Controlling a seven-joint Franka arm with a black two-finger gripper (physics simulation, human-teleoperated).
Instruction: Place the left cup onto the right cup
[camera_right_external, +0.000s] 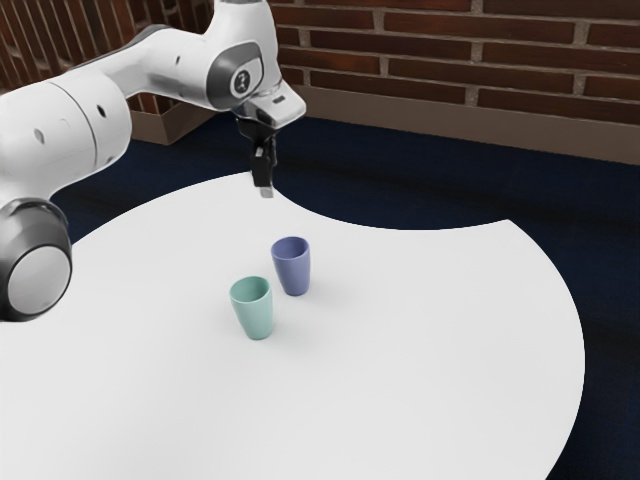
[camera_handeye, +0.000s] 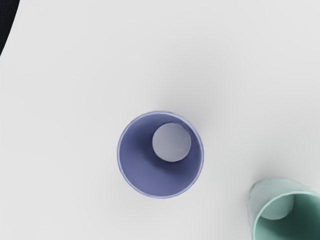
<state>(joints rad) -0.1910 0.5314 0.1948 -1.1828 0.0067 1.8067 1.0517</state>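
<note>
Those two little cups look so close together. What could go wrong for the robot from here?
1. The purple cup and green cup stand close together; the pincer, high above, might knock one while coming down for the other.
2. Both narrow toward the base, so a nudge or off-centre stacking could topple them.

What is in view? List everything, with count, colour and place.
blue-purple cup: one, blue-purple, upright near the table's middle, empty.
green cup: one, pale green, upright, close beside the blue-purple cup toward the exterior view's left and nearer that camera, not touching it.
table: one, white, round-edged, under both cups.
brick wall: one, red-brown, behind the table.
floor: one, dark blue, around the table.
arm: one, white, entering from the exterior view's left.
gripper: one, black, raised above the table, over the blue-purple cup.
</note>
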